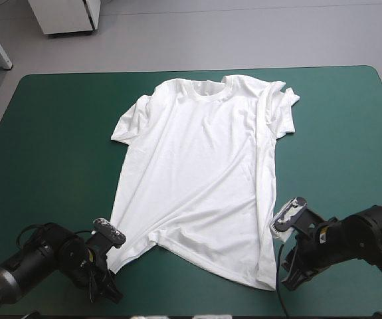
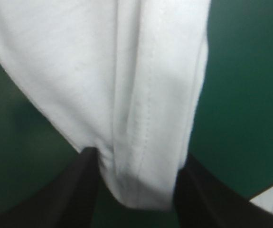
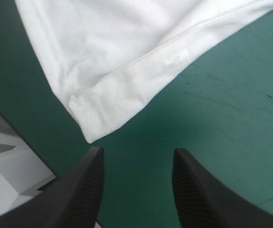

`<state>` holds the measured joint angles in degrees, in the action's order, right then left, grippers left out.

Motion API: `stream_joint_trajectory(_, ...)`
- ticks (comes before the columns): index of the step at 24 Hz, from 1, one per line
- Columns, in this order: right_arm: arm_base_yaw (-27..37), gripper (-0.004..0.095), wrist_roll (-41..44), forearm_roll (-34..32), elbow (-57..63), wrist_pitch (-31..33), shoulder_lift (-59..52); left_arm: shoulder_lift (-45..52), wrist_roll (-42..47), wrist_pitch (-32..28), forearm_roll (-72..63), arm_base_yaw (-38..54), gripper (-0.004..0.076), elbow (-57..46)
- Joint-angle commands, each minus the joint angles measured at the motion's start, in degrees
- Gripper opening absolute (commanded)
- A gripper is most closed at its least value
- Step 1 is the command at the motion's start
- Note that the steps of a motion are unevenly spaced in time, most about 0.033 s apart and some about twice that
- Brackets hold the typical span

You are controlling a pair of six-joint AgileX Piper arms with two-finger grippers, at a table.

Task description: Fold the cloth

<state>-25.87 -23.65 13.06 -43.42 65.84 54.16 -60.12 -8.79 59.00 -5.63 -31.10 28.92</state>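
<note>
Figure: We see the white T-shirt point(image 1: 204, 166) spread flat on the teal-green desk point(image 1: 51, 146), its neck toward the far edge. The left tool point(image 2: 136, 159) stands open, with one hem corner lying between its black fingers. The right tool point(image 3: 137, 154) is likewise open, the other hem corner just ahead of it, apart.

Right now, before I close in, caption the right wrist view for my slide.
Open right end effector poised just short of the T-shirt hem corner, which lies flat on the teal-green cover.
</note>
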Motion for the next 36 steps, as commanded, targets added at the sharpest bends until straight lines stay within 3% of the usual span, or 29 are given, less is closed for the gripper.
stream_joint_trajectory(1,-3.11,0.0432,-3.37,0.99,-1.83,-1.06,1.64,0.02,0.47,-0.51,-1.50,-0.48,0.0169,1.15)
stream_joint_trajectory(4,-6.97,0.0432,-5.35,0.99,-1.83,-1.65,3.63,0.02,0.47,-0.51,-1.50,-0.48,-0.0008,1.26)
stream_joint_trajectory(10,-14.91,0.0434,-8.18,-2.74,-1.83,-3.84,8.47,0.02,0.47,-0.59,-1.50,-0.48,-0.0009,1.26)
stream_joint_trajectory(16,-23.09,0.0434,-7.66,-10.81,-1.83,-6.69,13.91,0.02,0.47,-0.46,-2.17,-0.48,-0.0009,1.35)
stream_joint_trajectory(23,-27.71,0.0481,-4.82,-11.28,-1.83,-7.47,17.17,0.02,0.25,-0.46,-2.72,-0.48,-0.0009,1.35)
stream_joint_trajectory(33,-27.71,0.0486,-3.67,-11.91,3.92,-12.71,20.93,0.02,0.25,-0.12,-2.51,-0.48,-0.0009,3.01)
stream_joint_trajectory(34,-27.71,0.0468,-3.22,-11.81,3.92,-13.80,21.49,0.02,0.25,0.02,-2.24,-0.48,-0.0009,3.76)
stream_joint_trajectory(36,-27.60,0.0300,-2.34,-12.53,3.92,-16.71,22.56,0.02,0.25,0.51,-1.69,-0.48,-0.0009,5.43)
